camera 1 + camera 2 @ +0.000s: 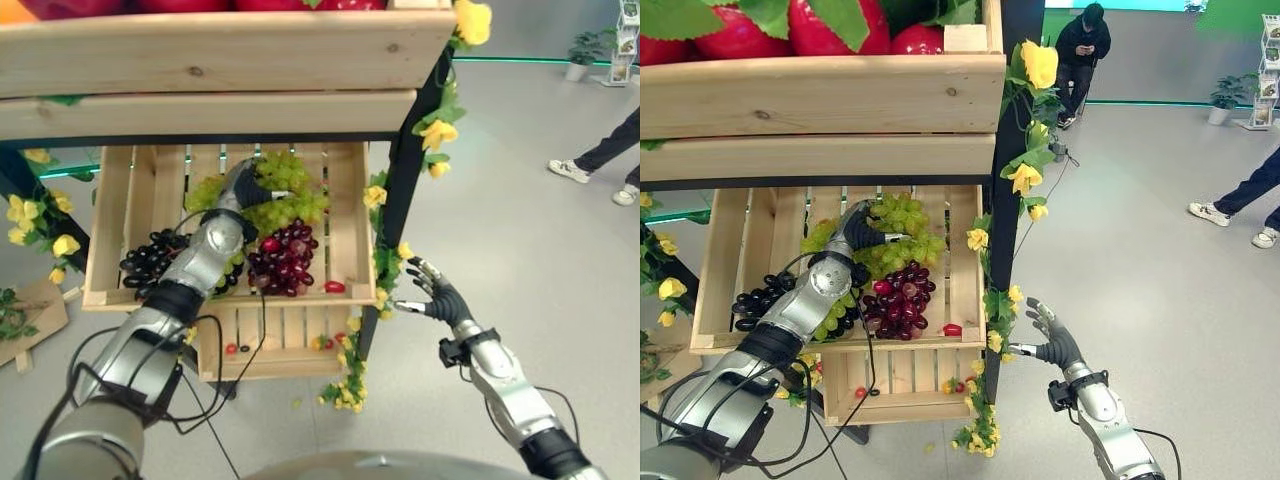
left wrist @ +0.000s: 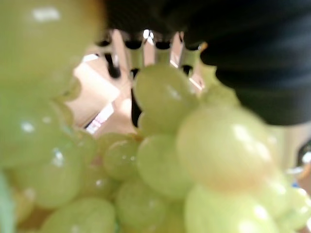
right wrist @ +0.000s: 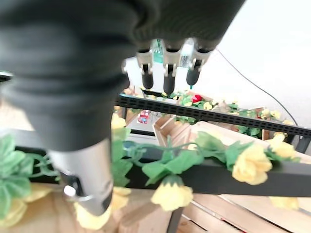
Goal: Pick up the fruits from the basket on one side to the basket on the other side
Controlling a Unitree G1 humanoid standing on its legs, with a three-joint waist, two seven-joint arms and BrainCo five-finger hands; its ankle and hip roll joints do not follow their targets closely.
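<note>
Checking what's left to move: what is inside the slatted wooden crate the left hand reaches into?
Inside the crate: green grapes, red grapes, black grapes. The left hand rests on the green bunch; its forearm hides some fruit.

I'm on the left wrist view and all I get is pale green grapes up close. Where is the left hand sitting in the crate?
Observer: The left hand is on the green grape bunch, at the back of the slatted wooden crate.
Operator: What else is in there?
Observer: A dark red grape bunch lies nearer the front, right of the arm, and a black grape bunch lies left of it.
Operator: And the right hand?
Observer: The right hand hangs open outside the crate, beside the black shelf post trimmed with yellow flowers.
</note>
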